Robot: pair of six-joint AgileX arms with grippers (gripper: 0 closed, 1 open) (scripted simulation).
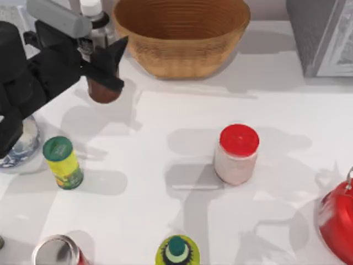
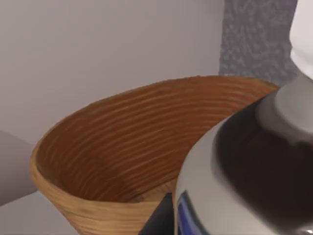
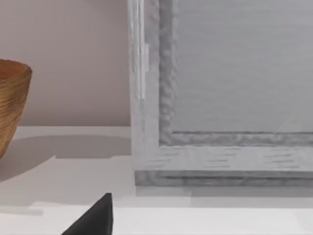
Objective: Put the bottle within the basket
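One slim glossy brown bottle (image 1: 102, 83) pinched in left claw (image 1: 102, 61), beside ribbed oval wicker basket (image 1: 182, 38)

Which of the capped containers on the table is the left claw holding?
The tall dark brown bottle with the white cap, held in the left claw beside the woven wicker basket.

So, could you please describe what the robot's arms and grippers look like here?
The left arm is matte black and bulky, with a light grey block-shaped housing on its wrist. The left gripper has black, wedge-shaped fingers that taper to points. The right gripper shows one black pointed fingertip.
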